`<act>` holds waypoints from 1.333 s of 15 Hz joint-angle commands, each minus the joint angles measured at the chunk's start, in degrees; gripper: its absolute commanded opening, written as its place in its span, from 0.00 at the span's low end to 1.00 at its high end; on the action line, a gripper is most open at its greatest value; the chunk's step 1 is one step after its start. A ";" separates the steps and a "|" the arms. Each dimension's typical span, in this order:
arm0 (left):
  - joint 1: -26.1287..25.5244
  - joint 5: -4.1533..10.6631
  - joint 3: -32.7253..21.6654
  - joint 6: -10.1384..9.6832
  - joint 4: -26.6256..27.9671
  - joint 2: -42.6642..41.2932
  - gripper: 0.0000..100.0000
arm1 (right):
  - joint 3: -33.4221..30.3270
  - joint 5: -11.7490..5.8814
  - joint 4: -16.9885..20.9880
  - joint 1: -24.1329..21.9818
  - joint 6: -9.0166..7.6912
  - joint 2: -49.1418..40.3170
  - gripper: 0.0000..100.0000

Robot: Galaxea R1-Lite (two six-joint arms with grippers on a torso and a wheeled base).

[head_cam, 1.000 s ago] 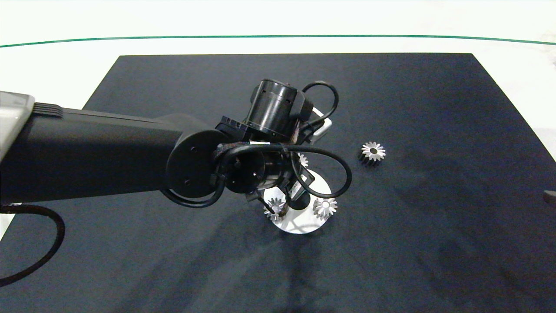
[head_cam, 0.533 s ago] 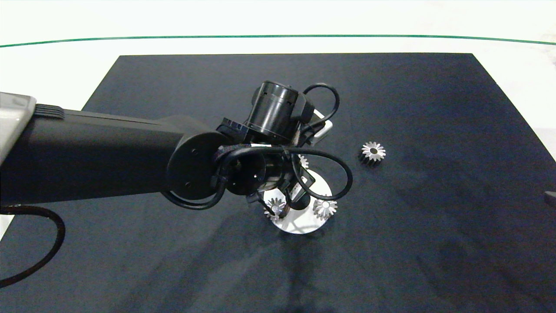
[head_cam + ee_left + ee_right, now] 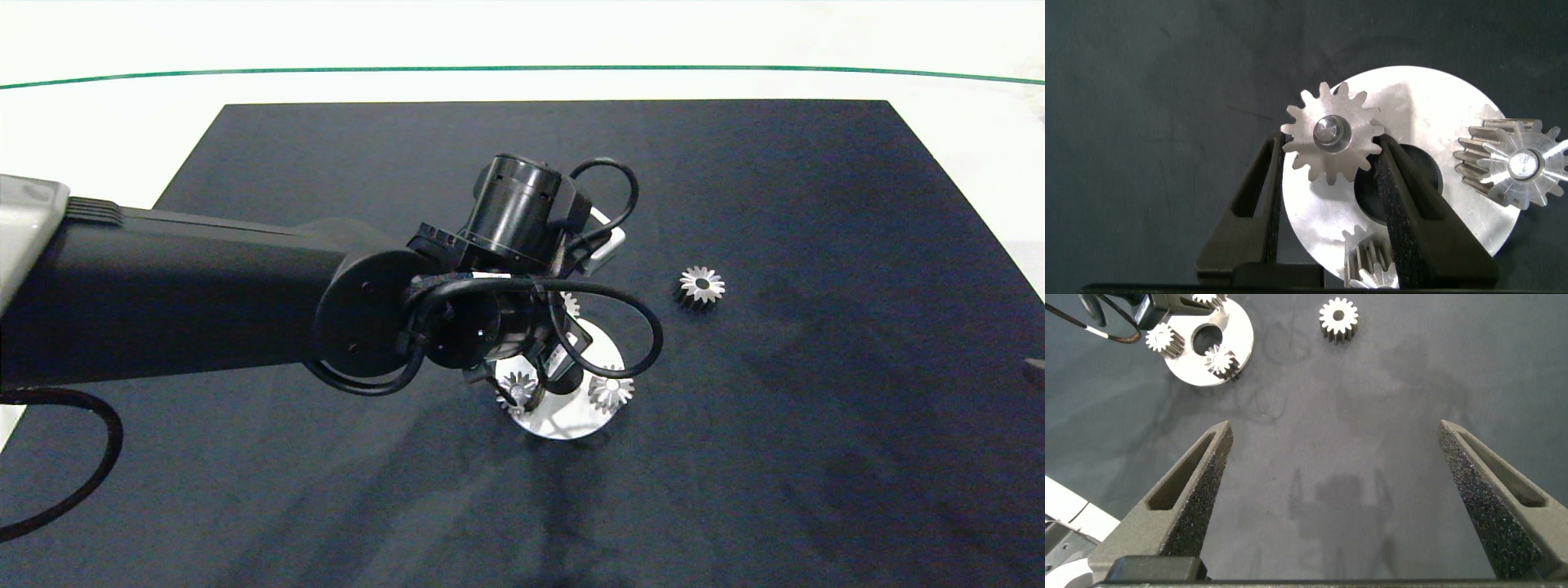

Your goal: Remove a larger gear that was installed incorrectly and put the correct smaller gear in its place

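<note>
Head view: a black rectangular mat (image 3: 816, 204) covers a white table (image 3: 122, 122). The dark left arm enters from the left edge and bends down over a round silver metal plate (image 3: 563, 420) at the centre of the frame. The left gripper (image 3: 522, 392) is at the plate's left rim, on the smaller gear (image 3: 516, 382), a flat silver gear with short blunt teeth. Another pale-centred silver gear (image 3: 611, 390) stands on the plate's right rim. To the right of centre, the larger gear (image 3: 700, 285), silver with thin pointed teeth and a small dark hole, lies alone on the mat. Only a sliver of the right gripper (image 3: 1035, 371) shows at the right edge.

Left wrist view: the left gripper (image 3: 1329, 140) is closed narrowly on the smaller gear (image 3: 1331, 135), one finger touching its teeth on each side. The gear sits on a metal pin of the plate (image 3: 1429, 106). A silver cylindrical gear (image 3: 1515, 167) sits at the plate's rim nearby.

Right wrist view: the right gripper (image 3: 1335, 429) hangs spread wide above bare mat, holding nothing. The larger gear (image 3: 1338, 318) and the plate (image 3: 1237, 339) lie well beyond it.
</note>
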 commanded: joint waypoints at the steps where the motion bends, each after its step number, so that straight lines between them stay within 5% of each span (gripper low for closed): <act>1: 0.01 0.00 0.04 0.12 0.11 0.24 0.04 | 0.03 0.06 0.15 0.03 0.08 0.07 1.00; 11: 0.18 0.09 -0.14 0.12 0.03 0.59 0.04 | 0.03 0.06 0.15 0.03 0.08 -0.02 1.00; 12: 0.18 0.09 -0.14 0.12 0.03 0.59 1.00 | 0.03 0.06 0.15 0.03 0.08 -0.02 1.00; 20: -0.08 0.09 -0.23 0.21 0.11 0.33 1.00 | -0.05 0.06 0.06 0.12 0.08 0.07 1.00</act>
